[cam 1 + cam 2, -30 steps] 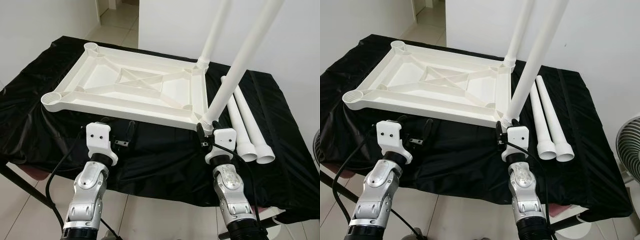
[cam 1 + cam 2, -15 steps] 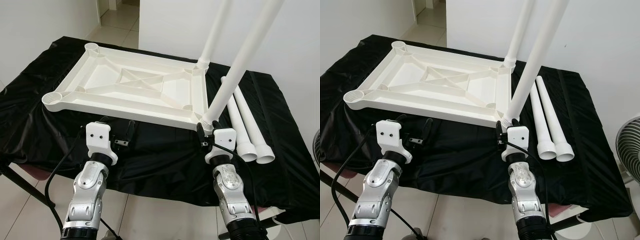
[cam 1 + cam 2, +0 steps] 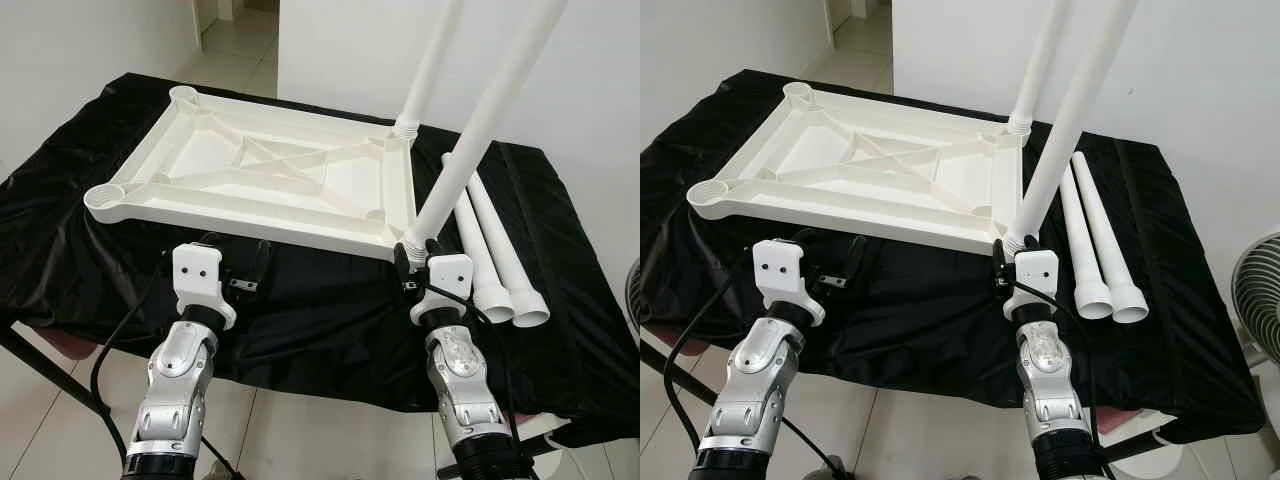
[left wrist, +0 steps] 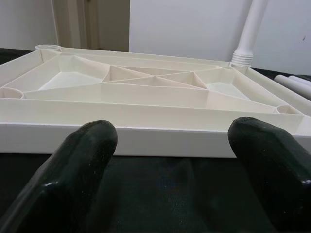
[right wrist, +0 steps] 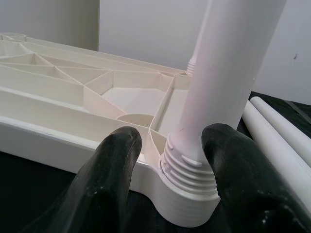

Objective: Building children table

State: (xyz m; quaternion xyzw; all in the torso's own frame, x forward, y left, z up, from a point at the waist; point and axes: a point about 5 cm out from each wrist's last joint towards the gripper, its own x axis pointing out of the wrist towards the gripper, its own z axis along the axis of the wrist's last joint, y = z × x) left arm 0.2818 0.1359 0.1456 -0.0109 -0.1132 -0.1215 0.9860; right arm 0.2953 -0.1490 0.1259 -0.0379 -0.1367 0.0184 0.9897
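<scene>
A white children's table top (image 3: 260, 170) lies upside down on a black-draped table (image 3: 320, 310). Two white legs stand in its right corners, the near leg (image 3: 480, 120) and the far leg (image 3: 430, 60). Two loose legs (image 3: 500, 250) lie side by side to the right. My right gripper (image 3: 410, 262) is at the near-right corner, its fingers (image 5: 116, 160) partly open at the near leg's threaded base (image 5: 187, 167). My left gripper (image 4: 172, 145) is open, low over the cloth, just in front of the top's near edge (image 4: 146, 138) and not touching it.
A white wall stands close behind the table on the right, with a doorway and tiled floor at the back left. A fan (image 3: 1260, 300) stands on the floor at the right. Black cables run along my left arm (image 3: 130, 330).
</scene>
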